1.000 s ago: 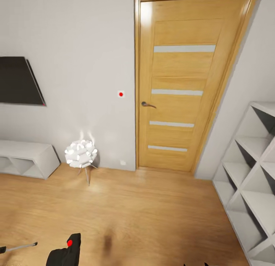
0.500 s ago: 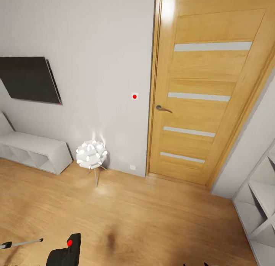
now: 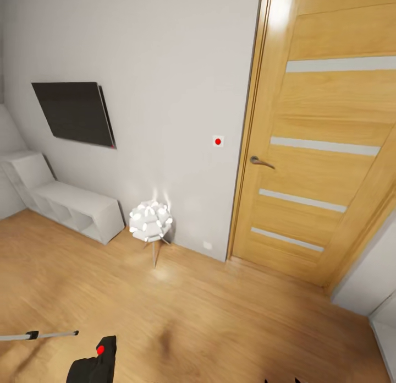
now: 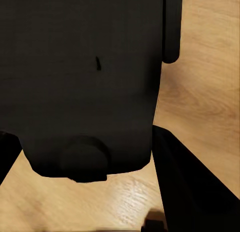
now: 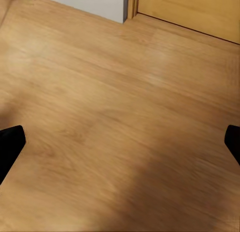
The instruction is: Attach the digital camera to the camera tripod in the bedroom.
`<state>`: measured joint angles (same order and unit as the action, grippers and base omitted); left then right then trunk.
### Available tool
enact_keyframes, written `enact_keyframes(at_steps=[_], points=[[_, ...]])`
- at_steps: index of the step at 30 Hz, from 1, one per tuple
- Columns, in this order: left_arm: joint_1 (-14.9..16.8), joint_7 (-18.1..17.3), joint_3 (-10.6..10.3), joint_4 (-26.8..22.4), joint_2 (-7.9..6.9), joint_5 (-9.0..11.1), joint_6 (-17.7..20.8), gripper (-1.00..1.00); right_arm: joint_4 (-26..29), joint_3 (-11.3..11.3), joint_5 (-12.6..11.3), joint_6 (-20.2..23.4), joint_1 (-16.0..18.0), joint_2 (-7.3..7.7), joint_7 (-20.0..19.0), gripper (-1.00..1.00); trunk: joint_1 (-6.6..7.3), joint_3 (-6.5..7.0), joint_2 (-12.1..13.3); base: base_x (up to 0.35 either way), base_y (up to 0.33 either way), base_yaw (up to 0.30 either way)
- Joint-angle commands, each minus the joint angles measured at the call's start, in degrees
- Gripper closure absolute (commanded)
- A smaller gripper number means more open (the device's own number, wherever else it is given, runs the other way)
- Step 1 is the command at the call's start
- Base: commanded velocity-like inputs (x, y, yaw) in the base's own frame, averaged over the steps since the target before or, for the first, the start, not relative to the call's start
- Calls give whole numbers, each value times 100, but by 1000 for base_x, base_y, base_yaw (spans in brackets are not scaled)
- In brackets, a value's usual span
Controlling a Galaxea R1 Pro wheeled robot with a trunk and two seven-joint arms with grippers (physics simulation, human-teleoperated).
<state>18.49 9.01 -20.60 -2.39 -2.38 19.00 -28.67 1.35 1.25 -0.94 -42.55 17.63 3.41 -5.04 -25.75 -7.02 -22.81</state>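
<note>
A closed wooden door [image 3: 324, 146] of honey-toned veneer, set with four narrow frosted horizontal strips and a curved metal lever handle [image 3: 260, 162], stands in a plain white wall [image 3: 165, 86] of the bedroom, seen from the robot's head camera. Beside the door frame a small square white switch plate [image 3: 218, 141] carries a round red dot. A flat, matte black rectangular screen [image 3: 74, 112] hangs on the wall farther left, above a low white cubby bench [image 3: 71, 207] with open square compartments. Between bench and door, a glowing white floor lamp [image 3: 150, 222] shaped like a ball of petals stands on thin splayed legs. The floor [image 3: 209, 322] is light, smooth wood plank with a soft grain.

At the bottom edge of the head view sits the digital camera [image 3: 98, 362], a boxy black body with a round red button on top; in the left wrist view its dull black casing [image 4: 85, 82], with a round knob-like bulge, sits between the dark fingers of the left gripper [image 4: 95, 157], which is clamped on it. A slim silver-grey rod with a black collar, apparently part of the camera tripod [image 3: 38, 335], lies low at the left of the head view.

The right gripper [image 5: 120, 142] has its black fingertips [image 5: 10, 144] spread wide apart over bare floorboards.
</note>
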Motion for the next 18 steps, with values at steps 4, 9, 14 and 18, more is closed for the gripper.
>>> enact_keyframes(at_steps=[4,9,14,18], points=[[5,40,-48,1,1,7,-7,100,-3,16,-12,-17,4,2,-41,-100,-3,-12,-11,4,-1,288],[5,40,-49,1,1,7,-7,100,-3,16,-12,-17,4,-11,-41,-100,-3,-12,-11,121,0,288],[5,40,-47,1,1,7,-7,100,-3,16,-4,-17,4,-55,-41,-100,-3,-12,-11,301,0,288],[5,40,-49,1,1,7,-7,100,-3,16,-3,-17,4,-59,-41,-100,-3,-12,-11,341,-14,288]])
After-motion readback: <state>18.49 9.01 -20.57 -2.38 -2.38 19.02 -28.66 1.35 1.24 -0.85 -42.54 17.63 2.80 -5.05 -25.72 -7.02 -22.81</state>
